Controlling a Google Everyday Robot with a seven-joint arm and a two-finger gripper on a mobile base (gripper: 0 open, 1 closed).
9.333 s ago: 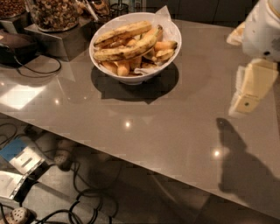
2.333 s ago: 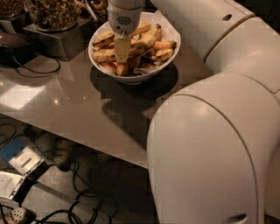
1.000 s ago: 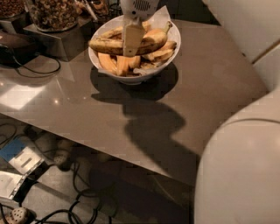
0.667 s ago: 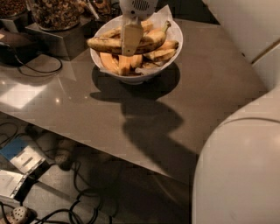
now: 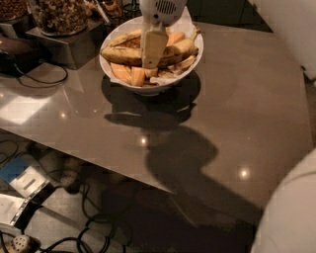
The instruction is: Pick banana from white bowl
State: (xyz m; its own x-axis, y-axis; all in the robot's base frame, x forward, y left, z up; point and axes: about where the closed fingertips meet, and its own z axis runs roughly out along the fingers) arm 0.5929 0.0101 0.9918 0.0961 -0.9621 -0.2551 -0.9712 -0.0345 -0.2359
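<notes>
Grey counter fills your view, with cables on the floor below its left edge and a jar at the far left. Right of that sits the white bowl. The banana is held up over it, above orange pieces. Your pincer hangs over the bowl's middle, tip gripping the banana.
</notes>
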